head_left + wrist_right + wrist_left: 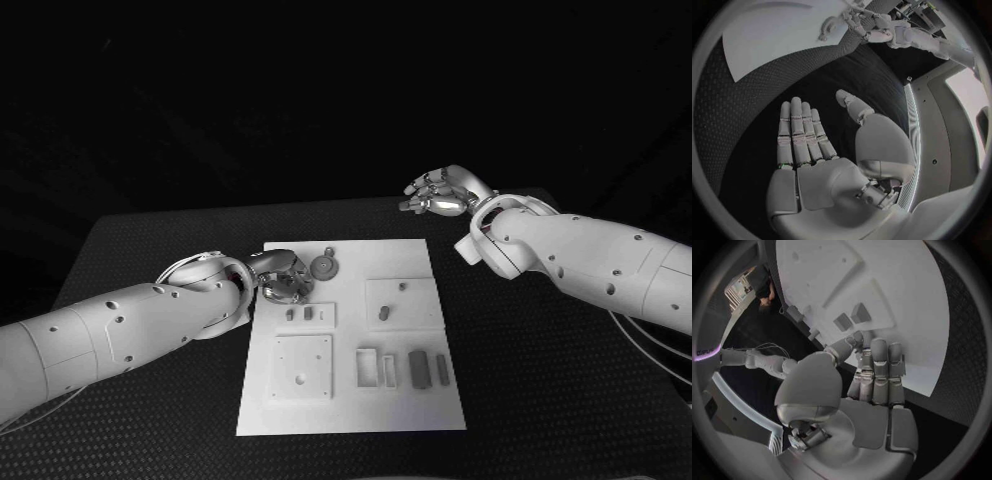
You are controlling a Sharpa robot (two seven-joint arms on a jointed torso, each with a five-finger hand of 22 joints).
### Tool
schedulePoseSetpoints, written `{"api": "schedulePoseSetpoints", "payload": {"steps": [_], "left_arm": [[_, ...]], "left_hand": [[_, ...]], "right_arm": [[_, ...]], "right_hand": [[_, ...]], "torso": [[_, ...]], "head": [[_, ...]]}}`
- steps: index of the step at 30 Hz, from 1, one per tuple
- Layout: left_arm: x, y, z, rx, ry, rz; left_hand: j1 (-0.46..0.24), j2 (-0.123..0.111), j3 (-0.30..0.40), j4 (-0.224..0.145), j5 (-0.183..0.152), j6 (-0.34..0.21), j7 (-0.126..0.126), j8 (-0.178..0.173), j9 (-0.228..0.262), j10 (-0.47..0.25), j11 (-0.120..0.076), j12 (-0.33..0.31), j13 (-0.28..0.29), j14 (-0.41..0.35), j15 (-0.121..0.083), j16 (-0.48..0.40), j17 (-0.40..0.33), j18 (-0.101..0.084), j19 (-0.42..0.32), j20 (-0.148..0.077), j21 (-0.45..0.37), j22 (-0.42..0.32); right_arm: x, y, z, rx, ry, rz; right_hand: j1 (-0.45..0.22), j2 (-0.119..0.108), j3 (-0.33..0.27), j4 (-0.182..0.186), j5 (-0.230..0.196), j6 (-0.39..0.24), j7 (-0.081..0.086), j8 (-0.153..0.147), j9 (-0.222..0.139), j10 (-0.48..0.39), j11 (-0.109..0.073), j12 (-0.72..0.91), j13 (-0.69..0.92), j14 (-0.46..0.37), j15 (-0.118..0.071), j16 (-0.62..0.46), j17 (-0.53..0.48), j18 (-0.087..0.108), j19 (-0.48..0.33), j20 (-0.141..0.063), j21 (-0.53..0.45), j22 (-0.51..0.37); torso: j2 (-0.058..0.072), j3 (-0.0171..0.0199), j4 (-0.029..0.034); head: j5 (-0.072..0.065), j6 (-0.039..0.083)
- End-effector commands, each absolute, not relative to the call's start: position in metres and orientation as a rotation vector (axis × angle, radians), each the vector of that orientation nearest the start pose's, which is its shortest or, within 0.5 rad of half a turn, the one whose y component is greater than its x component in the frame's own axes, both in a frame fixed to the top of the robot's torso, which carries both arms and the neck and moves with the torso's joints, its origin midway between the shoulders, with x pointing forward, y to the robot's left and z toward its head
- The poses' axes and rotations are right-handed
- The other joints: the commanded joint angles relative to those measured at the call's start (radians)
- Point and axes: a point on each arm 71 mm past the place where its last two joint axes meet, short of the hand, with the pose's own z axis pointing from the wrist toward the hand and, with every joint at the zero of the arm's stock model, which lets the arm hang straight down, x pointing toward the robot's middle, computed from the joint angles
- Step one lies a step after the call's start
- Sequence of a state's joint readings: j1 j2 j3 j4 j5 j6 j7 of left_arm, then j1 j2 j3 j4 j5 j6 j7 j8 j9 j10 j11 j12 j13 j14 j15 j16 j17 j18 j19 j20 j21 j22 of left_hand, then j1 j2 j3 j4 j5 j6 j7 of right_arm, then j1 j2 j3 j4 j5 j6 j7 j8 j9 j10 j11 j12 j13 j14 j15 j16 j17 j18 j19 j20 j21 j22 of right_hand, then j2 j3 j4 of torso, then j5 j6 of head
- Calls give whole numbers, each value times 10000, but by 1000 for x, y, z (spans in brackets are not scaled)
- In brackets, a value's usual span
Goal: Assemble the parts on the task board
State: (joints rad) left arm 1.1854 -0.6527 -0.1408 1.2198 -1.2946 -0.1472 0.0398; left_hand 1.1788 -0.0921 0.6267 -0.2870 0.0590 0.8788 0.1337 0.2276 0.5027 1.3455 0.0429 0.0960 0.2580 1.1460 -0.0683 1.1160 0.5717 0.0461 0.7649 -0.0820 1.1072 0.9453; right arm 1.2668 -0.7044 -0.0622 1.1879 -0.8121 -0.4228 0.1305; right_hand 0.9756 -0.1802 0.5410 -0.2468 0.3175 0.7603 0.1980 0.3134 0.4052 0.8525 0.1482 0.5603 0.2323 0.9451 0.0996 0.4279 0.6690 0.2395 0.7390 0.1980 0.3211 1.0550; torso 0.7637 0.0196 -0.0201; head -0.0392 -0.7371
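Under the left hand (pixel 277 280) (fingers curled) lies the task board (pixel 397 405).

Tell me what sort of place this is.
Most likely a robotics lab test bench. A white task board with small grey parts set in its recesses lies on a black table, and the left hand works over the board, with the right hand held beyond it.

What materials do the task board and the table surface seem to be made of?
Task board: likely rigid plastic, matte white; smooth, with crisp raised and recessed shapes. Table: seemingly a black textured mat or fabric; a fine dotted weave shows in the right wrist view.
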Motion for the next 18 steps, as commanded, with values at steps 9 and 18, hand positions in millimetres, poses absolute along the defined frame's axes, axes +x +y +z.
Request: {"api": "schedulePoseSetpoints", "payload": {"steps": [9,18], "left_arm": [[518,196,-251,1409,19091,-6976],[520,210,-252,1321,19252,-6633]], "left_hand": [[188,-404,-95,-24,-72,-416,-140,-131,-71,1,3,-127,9,-106,17,131,38,46,-13,-807,-52,68],[327,-470,-93,-21,-68,-366,-174,-36,-39,-10,15,-156,12,-166,30,201,69,38,-68,-792,-45,122]], "right_arm": [[554,-239,-170,4187,15326,8816],[554,-242,-170,4212,15352,8770]], "right_hand": [[91,-19,-65,2,42,-87,182,49,-16,45,38,-58,-35,7,63,-79,-10,-31,15,55,-59,-4],[100,-21,-67,-1,40,-86,181,50,-19,41,40,-62,-49,3,66,-87,-10,-29,11,56,-67,-2]], "torso": [[-2,6,10],[-1,-6,10]], "head": [[2,62],[-1,68]]}}
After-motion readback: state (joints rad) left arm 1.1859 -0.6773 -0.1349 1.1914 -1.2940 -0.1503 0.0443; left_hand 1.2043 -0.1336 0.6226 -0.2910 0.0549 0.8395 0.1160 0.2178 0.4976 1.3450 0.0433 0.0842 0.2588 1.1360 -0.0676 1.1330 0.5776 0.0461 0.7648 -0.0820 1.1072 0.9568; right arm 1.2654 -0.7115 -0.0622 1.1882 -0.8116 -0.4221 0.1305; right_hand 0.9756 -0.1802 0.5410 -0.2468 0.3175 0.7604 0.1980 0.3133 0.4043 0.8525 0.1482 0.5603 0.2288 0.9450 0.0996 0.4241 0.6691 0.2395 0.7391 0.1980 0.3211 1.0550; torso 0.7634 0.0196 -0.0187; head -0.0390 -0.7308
